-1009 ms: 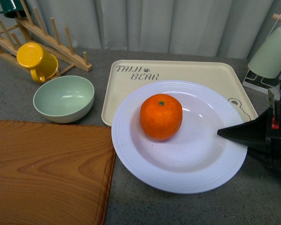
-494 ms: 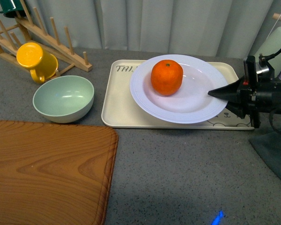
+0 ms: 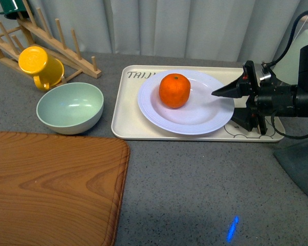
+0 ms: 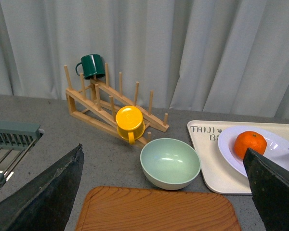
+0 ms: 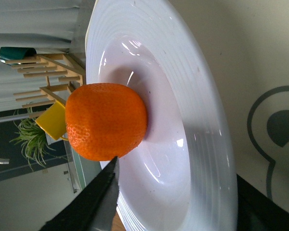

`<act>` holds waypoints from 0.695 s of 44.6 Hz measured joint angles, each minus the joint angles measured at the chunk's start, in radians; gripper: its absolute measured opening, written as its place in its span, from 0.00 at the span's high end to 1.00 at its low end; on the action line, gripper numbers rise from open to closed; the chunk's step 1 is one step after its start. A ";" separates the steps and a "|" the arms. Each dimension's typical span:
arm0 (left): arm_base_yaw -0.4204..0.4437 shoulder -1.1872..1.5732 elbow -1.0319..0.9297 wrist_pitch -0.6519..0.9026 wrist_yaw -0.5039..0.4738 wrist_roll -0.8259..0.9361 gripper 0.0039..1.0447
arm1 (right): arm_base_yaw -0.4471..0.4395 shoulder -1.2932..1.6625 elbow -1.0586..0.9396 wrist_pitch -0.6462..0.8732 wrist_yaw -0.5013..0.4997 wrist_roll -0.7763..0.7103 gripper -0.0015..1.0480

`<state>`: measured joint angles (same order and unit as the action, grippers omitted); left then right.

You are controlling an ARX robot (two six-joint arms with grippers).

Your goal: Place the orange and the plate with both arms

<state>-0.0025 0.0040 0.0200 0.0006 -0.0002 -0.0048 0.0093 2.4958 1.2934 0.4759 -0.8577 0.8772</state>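
A speckled grey counter (image 3: 195,179) ran back to a wall of pale pleated curtains (image 3: 185,25). A wooden cutting board (image 3: 51,189) filled the 8 o'clock corner of the front view. Behind it sat a pale green bowl (image 3: 70,107), and at 10 o'clock a wooden peg rack (image 3: 41,36) carried a yellow mug (image 3: 38,65) and a dark green mug (image 4: 92,66). A small blue light spot (image 3: 232,228) lay on the counter at 5 o'clock.

The beige bear tray (image 3: 128,123) lay just past centre, toward 1 o'clock. The plate (image 3: 195,115) rested flat on it, covering part of the lettering, and the orange (image 3: 174,90) sat in the plate's well, stem spot up, slightly toward the plate's 10 o'clock side.

The right gripper (image 3: 231,105) reached in from 3 o'clock. Its jaws stood apart, one black finger above the plate's 3 o'clock rim and the other lower, beside the rim over the tray; they straddled the edge with a visible gap, not clamped. The orange lay at 9 o'clock from the fingertips, apart from them.

The left gripper (image 4: 164,192) showed only in its wrist view, two dark fingers spread wide with nothing between them, the bowl and board in the gap.
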 joint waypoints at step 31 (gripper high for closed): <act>0.000 0.000 0.000 0.000 0.000 0.000 0.06 | -0.039 -0.274 -0.080 -0.199 0.035 -0.286 0.09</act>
<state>-0.0025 0.0040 0.0200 0.0006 -0.0002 -0.0048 -0.0292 2.2215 1.2133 0.2771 -0.8227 0.5915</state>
